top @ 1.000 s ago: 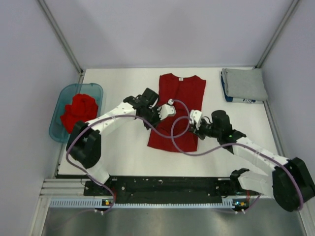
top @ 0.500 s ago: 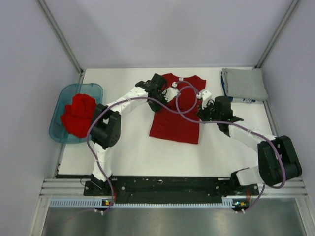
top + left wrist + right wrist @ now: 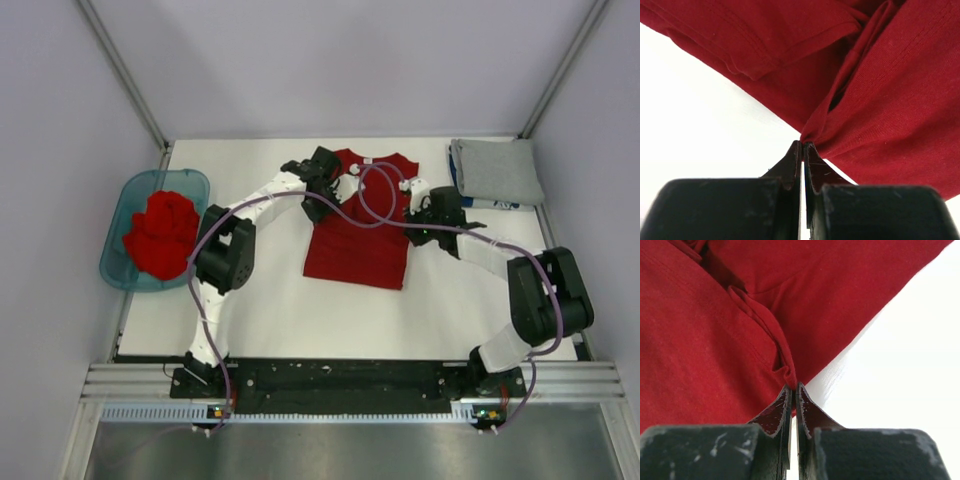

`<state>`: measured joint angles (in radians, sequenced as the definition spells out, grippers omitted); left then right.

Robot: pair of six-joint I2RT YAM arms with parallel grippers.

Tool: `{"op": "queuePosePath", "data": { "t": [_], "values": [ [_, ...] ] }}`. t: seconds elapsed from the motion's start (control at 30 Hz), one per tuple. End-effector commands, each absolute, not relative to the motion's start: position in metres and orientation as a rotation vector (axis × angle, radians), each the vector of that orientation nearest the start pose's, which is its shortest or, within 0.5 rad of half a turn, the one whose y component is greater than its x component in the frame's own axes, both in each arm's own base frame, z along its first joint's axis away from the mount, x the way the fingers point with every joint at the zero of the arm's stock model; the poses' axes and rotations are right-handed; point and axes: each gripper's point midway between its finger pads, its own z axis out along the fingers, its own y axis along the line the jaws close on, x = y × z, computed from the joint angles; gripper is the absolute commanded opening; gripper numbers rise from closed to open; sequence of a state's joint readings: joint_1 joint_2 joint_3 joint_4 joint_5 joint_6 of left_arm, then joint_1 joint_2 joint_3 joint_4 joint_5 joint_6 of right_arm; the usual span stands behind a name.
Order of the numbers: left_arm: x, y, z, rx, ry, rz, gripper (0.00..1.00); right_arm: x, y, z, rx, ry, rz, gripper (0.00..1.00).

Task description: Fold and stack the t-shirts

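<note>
Being folded in half at the middle of the white surface [image 3: 270, 300]: one red t-shirt [image 3: 358, 240], collar and small white tag toward the far edge, fold toward the arm bases. Clamped on a pinch of that shirt's left side, in its far half: left pincer [image 3: 803, 145], black jaws pressed together with a bunched ridge of red cloth caught at the very tips, the rest of the cloth fanning out ahead and to the right, bare surface to the left. Clamped likewise on the right side, roughly level with the other: right pincer [image 3: 794, 387], jaws together on a puckered fold, cloth stretching ahead and to the left, bare surface to the right. Between the two tips, the chest of the shirt. Well apart at the far right corner: grey t-shirt [image 3: 497, 170], folded into a neat rectangle, touched by neither arm. Off the left edge of the surface: teal tub [image 3: 190, 180] holding crumpled red t-shirts [image 3: 160, 232] in a heap, well clear of both pincers
</note>
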<state>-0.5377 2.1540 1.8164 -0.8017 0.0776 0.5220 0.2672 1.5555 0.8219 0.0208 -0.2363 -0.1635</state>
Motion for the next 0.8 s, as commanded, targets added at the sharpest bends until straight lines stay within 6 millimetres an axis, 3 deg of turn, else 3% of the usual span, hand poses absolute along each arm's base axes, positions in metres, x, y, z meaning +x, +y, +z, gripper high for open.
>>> {"op": "queuePosePath", "data": {
  "t": [0.0, 0.2, 0.27, 0.37, 0.43, 0.53, 0.6, 0.67, 0.77],
  "values": [
    [0.435, -0.242, 0.075, 1.358, 2.317, -0.071, 0.00, 0.393, 0.139, 0.079, -0.595, 2.163, 0.308, 0.00],
    [0.437, -0.245, 0.075, 1.353, 2.311, -0.089, 0.00, 0.401, 0.140, 0.079, -0.603, 2.159, 0.309, 0.00],
    [0.440, -0.247, 0.076, 1.346, 2.308, -0.086, 0.08, 0.404, 0.137, 0.078, -0.586, 2.166, 0.298, 0.03],
    [0.447, -0.244, 0.076, 1.325, 2.306, -0.049, 0.29, 0.413, 0.131, 0.078, -0.544, 2.174, 0.268, 0.31],
    [0.457, -0.241, 0.084, 1.299, 2.290, -0.017, 0.37, 0.420, 0.126, 0.084, -0.497, 2.171, 0.251, 0.52],
    [0.481, -0.225, 0.114, 1.207, 2.256, 0.081, 0.40, 0.435, 0.113, 0.112, -0.381, 2.128, 0.262, 0.58],
    [0.485, -0.216, 0.135, 1.170, 2.238, 0.085, 0.42, 0.437, 0.111, 0.134, -0.354, 2.085, 0.290, 0.59],
    [0.464, -0.225, 0.153, 1.238, 2.192, -0.043, 0.43, 0.421, 0.122, 0.157, -0.479, 2.035, 0.347, 0.59],
    [0.402, -0.244, 0.153, 1.498, 2.035, -0.335, 0.43, 0.375, 0.151, 0.171, -0.849, 1.891, 0.420, 0.60]
  ]
}}
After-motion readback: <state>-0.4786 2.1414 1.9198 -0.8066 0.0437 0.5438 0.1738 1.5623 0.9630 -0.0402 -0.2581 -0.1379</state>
